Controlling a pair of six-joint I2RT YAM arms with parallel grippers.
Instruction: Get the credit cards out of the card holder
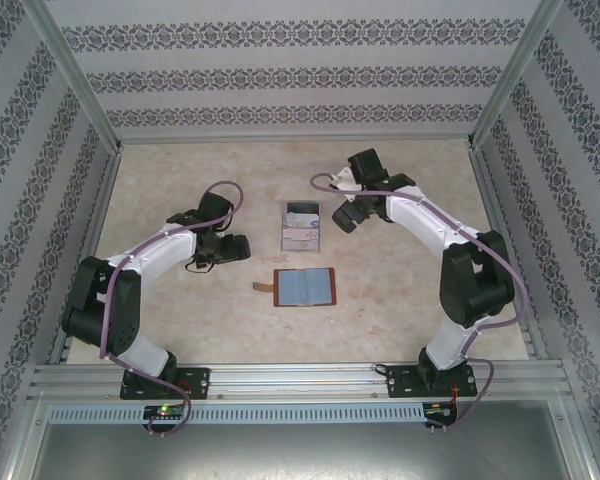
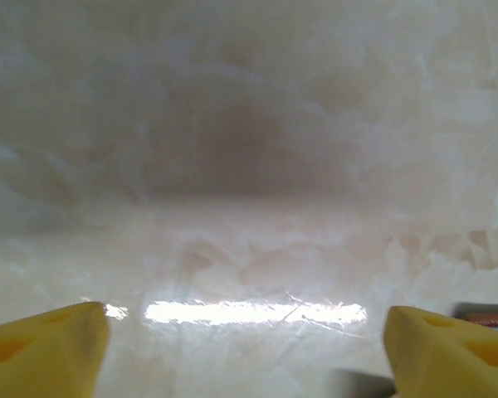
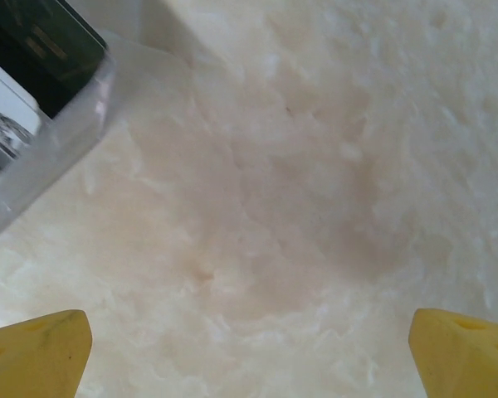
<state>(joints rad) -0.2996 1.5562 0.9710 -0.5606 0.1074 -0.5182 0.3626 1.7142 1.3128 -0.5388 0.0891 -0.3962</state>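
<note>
Card holder (image 1: pixel 305 287) lies opened flat on surface (image 1: pixel 410 300). Its pale grey-blue inside faces up, w/ a reddish-brown border around it. Strap tab (image 1: pixel 263 287) projects from the side nearer L gripper (image 1: pixel 240 248).

Pos. of card holder:
- to the right of L gripper and slightly toward the arm bases;
- to the left of R gripper (image 1: pixel 342 218) and toward the bases;
- no contact w/ either gripper.

Whether any card sits in its pockets: cannot tell.

Cards (image 1: pixel 302 214) stand in a clear tray (image 1: pixel 302 240). Tray sits btwn the two grippers, beyond the card holder and apart from it. It is near R gripper's tips and farther from L gripper.

L gripper (image 2: pixel 245 356): fingers spread wide, nothing btwn them. In the L wrist view, yellow fingertips (image 2: pixel 46 348) sit at both lower corners over bare surface. An edge of card holder (image 2: pixel 485 314) shows just beside the right-hand tip.

R gripper (image 3: pixel 249 356): fingers spread wide, nothing btwn them. In the R wrist view, both tips are over bare surface. A tray (image 3: pixel 70 128) corner shows ahead and to the left of the left-hand tip. Cards (image 3: pixel 41 41) show through its wall, one dark green.
</note>
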